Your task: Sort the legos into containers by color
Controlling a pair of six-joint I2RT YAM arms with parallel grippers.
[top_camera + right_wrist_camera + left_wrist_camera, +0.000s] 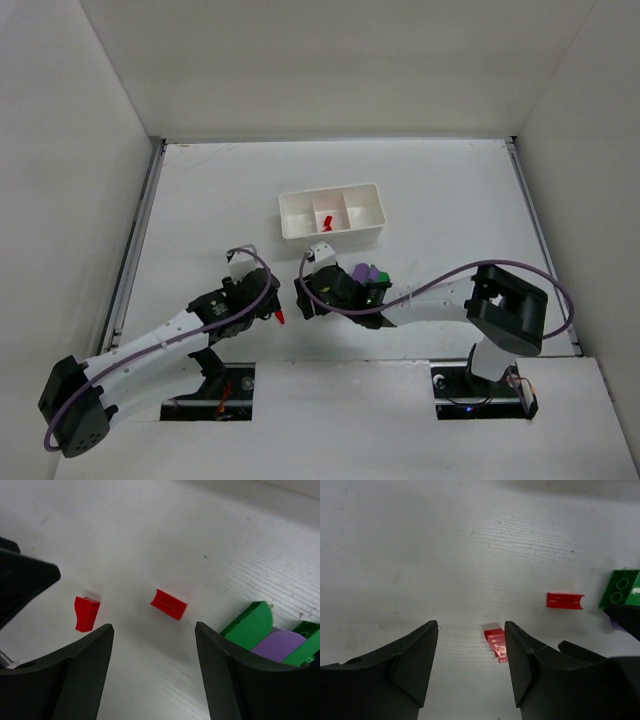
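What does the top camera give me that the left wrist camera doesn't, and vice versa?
Only top: the white tray and a red lego in its middle compartment. Only left wrist: a farther red lego lying flat. Both: the nearer red lego between the fingers of the open left claw.

A red brick [169,604] is seen mid-frame on the table [150,530], with a second red brick [87,613] further left. At lower right, green bricks [248,627] and a purple brick [277,645] are piled. The right gripper [154,630] is spread wide.
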